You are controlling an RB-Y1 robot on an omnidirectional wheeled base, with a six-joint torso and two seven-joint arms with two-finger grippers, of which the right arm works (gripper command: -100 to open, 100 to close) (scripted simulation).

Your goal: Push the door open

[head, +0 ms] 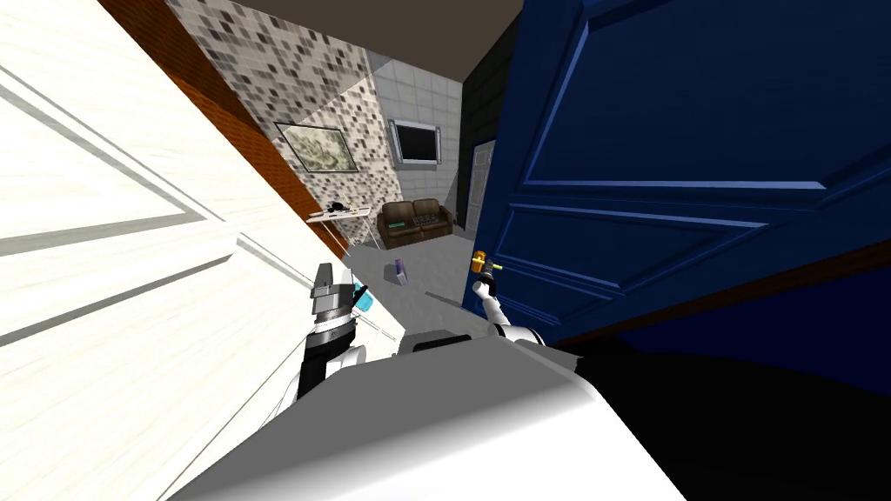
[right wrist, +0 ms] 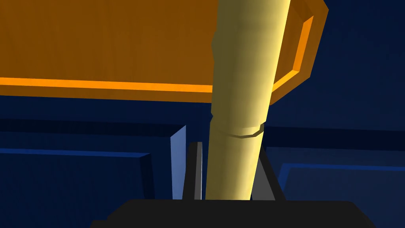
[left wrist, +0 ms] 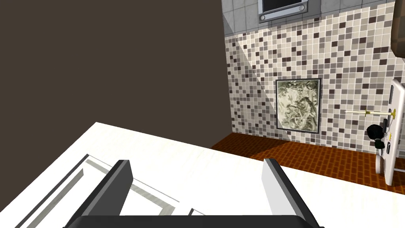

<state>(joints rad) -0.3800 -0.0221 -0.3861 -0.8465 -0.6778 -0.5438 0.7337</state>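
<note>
A dark blue panelled door (head: 679,130) stands ajar on my right, with the room showing through the gap beside its edge. Its yellow lever handle (head: 481,260) sits on an orange backplate (right wrist: 99,47). My right gripper (head: 485,280) reaches up to that handle. In the right wrist view the lever (right wrist: 241,99) runs between the two fingers, which press its sides, so the right gripper (right wrist: 227,174) is shut on it. My left gripper (head: 335,283) hangs open beside a white panelled surface (head: 104,261), with nothing between its fingers (left wrist: 118,182).
Through the gap lie grey floor, a brown sofa (head: 416,220), a white table (head: 341,214) and a small purple object (head: 399,270) on the floor. A framed picture (head: 318,148) and a dark screen (head: 416,143) hang on tiled walls. The white panelled surface (left wrist: 178,158) closes off my left.
</note>
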